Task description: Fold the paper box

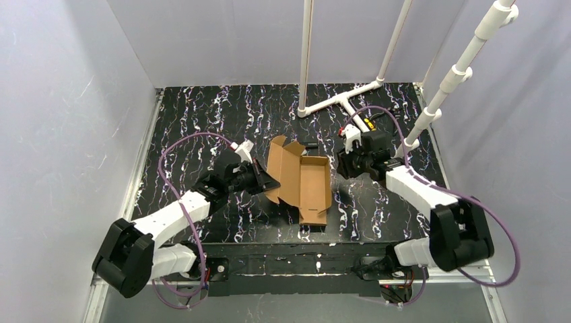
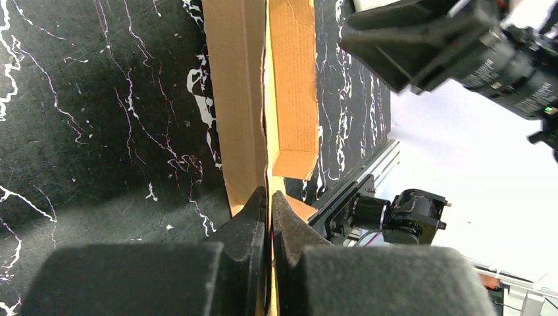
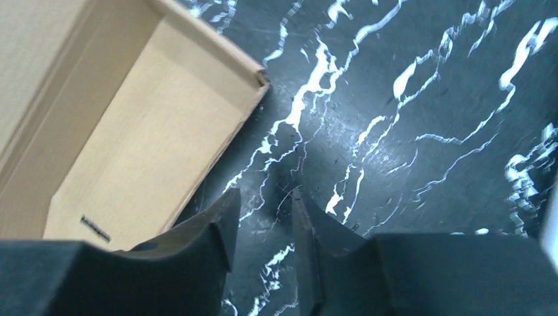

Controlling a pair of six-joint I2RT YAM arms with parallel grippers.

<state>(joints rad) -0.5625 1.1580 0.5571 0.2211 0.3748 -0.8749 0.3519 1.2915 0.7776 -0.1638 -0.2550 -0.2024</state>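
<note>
The paper box (image 1: 306,182) lay half-open mid-counter (image 1: 202,121), between the two arms. The left wrist and top external views showed the left end effector (image 2: 270,201) pinched tight on the box's raised left flap. The right wrist and top external views showed the right end effector (image 3: 266,197) parted and empty over bare counter, just beside a box corner.
</note>
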